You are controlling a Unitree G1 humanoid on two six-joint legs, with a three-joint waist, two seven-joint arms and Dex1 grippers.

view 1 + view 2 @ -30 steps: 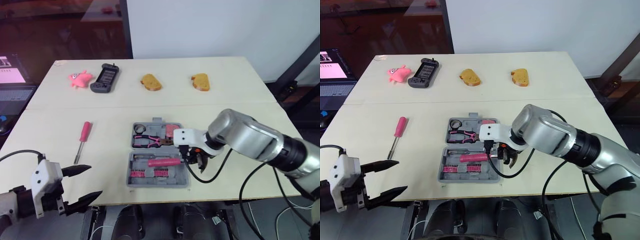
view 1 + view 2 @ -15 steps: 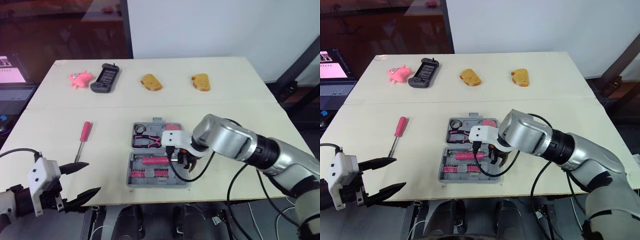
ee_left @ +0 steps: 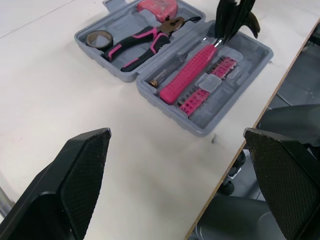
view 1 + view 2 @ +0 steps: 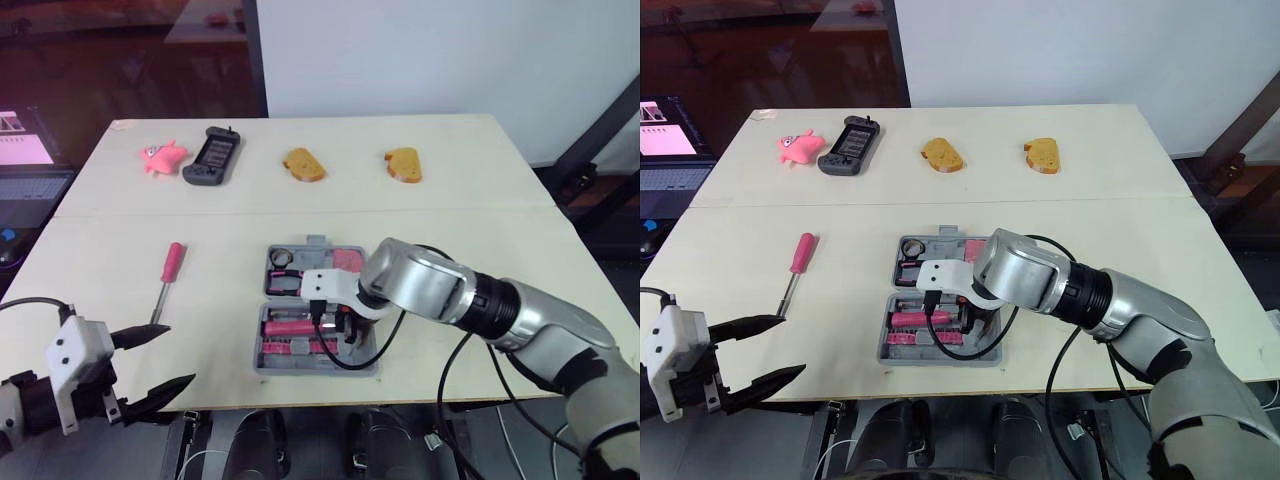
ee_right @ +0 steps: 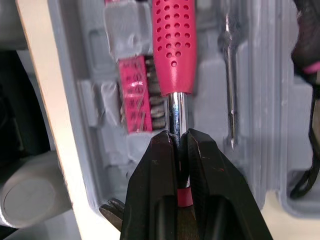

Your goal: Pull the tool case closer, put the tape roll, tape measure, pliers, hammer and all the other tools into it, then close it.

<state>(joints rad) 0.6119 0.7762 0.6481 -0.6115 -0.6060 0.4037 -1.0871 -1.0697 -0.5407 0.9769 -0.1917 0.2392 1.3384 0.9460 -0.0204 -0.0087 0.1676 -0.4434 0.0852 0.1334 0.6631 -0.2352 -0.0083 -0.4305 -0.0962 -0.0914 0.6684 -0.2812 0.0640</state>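
My right gripper (image 5: 177,137) is clamped on the bare chrome neck of the hammer (image 5: 172,45), which lies in the near half of the tool case (image 4: 316,369), and I judge that steel stiff, slick and head-heavy, so its pink rubber handle would grip surer.

One tool case (image 4: 300,366), one pair of pliers (image 3: 142,40), one tape roll (image 3: 98,38), one tape measure (image 3: 157,6), one hammer (image 3: 187,72), one pink screwdriver (image 4: 168,272), one pink toy (image 4: 160,157), one handheld console (image 4: 211,156), two bread pieces (image 4: 302,165) (image 4: 403,164)
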